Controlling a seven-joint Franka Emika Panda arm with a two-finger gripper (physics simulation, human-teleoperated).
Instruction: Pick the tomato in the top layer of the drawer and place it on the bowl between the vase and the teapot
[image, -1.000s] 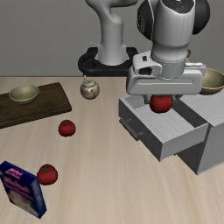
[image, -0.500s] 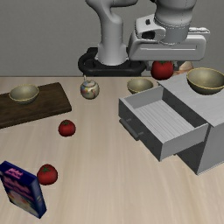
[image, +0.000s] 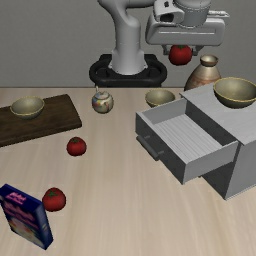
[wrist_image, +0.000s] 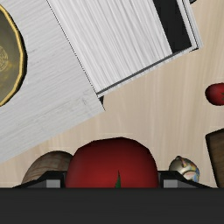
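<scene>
Tomato (image: 181, 54) pinched from both sides by gripper (image: 181, 50), high above table (image: 110, 190) near vase (image: 205, 75), well apart from open drawer (image: 190, 140), tomatoes (image: 76, 147) three, two on table, bowls (image: 160, 98) three, teapot (image: 101, 100) one

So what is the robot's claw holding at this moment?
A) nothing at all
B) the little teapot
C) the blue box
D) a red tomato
D: the gripper is shut on a red tomato, held high above the table, and the wrist view shows the same tomato between the two fingers.
</scene>
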